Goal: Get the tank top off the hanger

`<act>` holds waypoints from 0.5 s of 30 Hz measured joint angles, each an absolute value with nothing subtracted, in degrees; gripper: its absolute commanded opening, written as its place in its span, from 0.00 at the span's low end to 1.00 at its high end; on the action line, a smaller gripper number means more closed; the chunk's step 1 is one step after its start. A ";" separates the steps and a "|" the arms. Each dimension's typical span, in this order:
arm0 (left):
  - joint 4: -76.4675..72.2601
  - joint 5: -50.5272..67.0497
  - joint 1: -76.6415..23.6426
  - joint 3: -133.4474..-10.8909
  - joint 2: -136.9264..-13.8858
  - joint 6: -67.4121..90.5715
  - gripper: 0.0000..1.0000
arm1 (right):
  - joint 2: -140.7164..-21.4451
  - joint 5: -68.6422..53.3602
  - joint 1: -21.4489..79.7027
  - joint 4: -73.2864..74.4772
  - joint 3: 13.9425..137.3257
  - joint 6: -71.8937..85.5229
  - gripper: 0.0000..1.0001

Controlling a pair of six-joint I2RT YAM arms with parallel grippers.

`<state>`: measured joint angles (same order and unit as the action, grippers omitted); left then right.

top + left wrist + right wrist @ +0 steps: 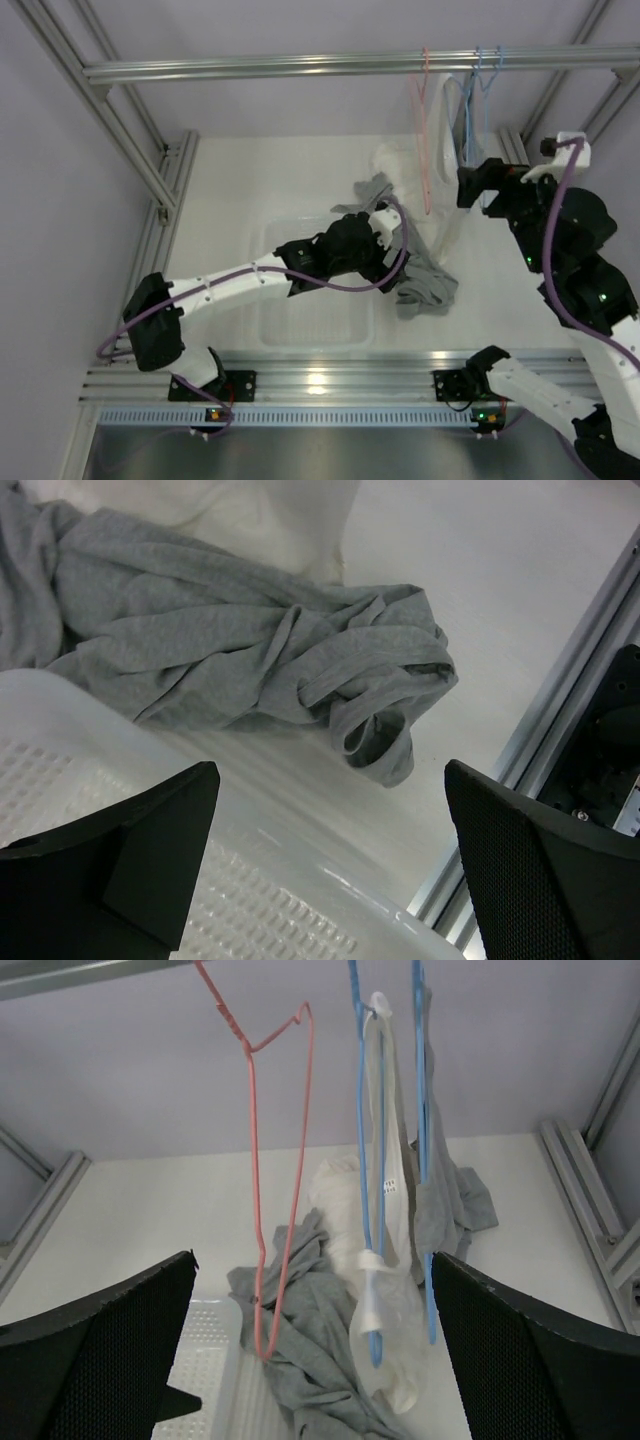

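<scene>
A white tank top [385, 1190] hangs on a blue hanger [362, 1140] from the rail [300, 68], one strap knotted round the wire. A second blue hanger [424, 1160] beside it carries a grey garment [450, 1200]. To the left hangs a bare pink hanger [282, 1160]. Another grey tank top [250, 650] lies crumpled on the table. My right gripper [312, 1290] faces the hangers, open, holding nothing and a short way back from them. My left gripper [330, 860] is open over the basket's rim, just short of the crumpled grey garment.
A translucent white basket [268, 300] sits on the table under the left arm. White cloth [270, 520] trails on the table behind the grey pile. Aluminium frame posts [150, 170] stand left and right, and a rail [330, 375] runs along the near edge.
</scene>
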<state>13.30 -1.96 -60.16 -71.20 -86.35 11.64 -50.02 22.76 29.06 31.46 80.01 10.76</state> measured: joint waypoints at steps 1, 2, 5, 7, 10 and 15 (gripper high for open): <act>11.33 -1.26 -60.58 -70.70 -87.39 10.87 0.99 | -48.36 22.92 29.06 31.83 79.46 10.76 1.00; 9.58 -0.86 -60.90 -70.26 -88.31 10.41 0.99 | -46.35 22.94 29.06 32.51 78.98 10.76 0.99; 3.64 -0.62 -61.65 -69.32 -92.33 9.82 0.99 | -40.91 22.94 29.06 33.52 78.19 10.76 0.99; 0.25 -1.41 -61.93 -69.25 -95.57 9.67 0.99 | -37.80 22.81 29.06 33.65 78.19 10.74 0.99; -3.53 -3.62 -62.00 -69.54 -101.51 9.52 0.99 | -35.27 22.26 29.06 33.89 78.22 10.61 0.99; -6.17 -8.32 -62.00 -73.43 -111.48 8.82 0.99 | -34.50 19.53 29.06 34.87 78.22 10.17 0.99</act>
